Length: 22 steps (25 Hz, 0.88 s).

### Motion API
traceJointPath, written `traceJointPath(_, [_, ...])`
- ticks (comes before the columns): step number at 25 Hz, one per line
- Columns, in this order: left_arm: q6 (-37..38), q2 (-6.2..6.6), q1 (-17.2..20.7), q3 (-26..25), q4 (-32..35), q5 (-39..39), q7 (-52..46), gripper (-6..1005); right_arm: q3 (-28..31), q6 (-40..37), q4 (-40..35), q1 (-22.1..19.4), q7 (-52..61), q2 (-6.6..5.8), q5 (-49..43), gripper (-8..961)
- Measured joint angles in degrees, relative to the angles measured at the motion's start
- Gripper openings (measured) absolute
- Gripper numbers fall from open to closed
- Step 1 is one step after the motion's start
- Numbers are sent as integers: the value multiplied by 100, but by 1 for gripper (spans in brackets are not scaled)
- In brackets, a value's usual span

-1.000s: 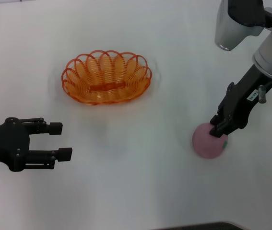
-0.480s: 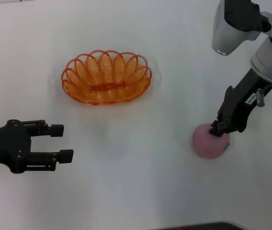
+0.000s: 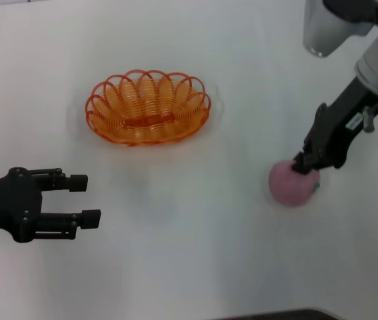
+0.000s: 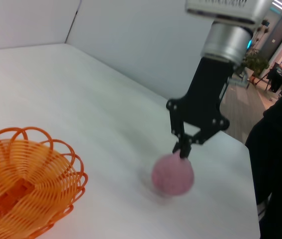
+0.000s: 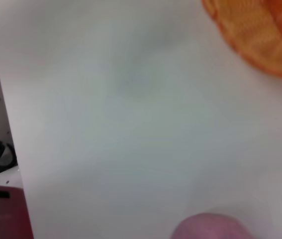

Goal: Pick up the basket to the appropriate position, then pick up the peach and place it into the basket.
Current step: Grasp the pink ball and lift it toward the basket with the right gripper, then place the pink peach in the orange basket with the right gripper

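Note:
The orange wire basket sits empty on the white table, far left of centre; it also shows in the left wrist view and the right wrist view. The pink peach is at the right. My right gripper is shut on the peach's top, its fingers pinched together there in the left wrist view, with the peach below them. The peach's edge shows in the right wrist view. My left gripper is open and empty, near and left of the basket.
The white table's far right edge runs just behind the peach in the left wrist view. Bare table lies between the basket and the peach.
My right gripper and the peach have shifted slightly up and to the right in the head view. The left gripper and the basket have not moved.

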Motion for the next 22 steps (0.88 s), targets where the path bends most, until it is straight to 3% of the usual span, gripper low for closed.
traceJointPath(15, [38,16,-70,14,-48,181,-79,786,329,-603,-1174,511,148,29,92,38])
traceJointPath(18, [40,16,-68,9,-48,202,-85,786,418,-451,-1177,515,135,28,244,38])
traceJointPath(22, [42,16,-66,18,-48,207,-100,786,431,194,-1127,201,114,29,891,38])
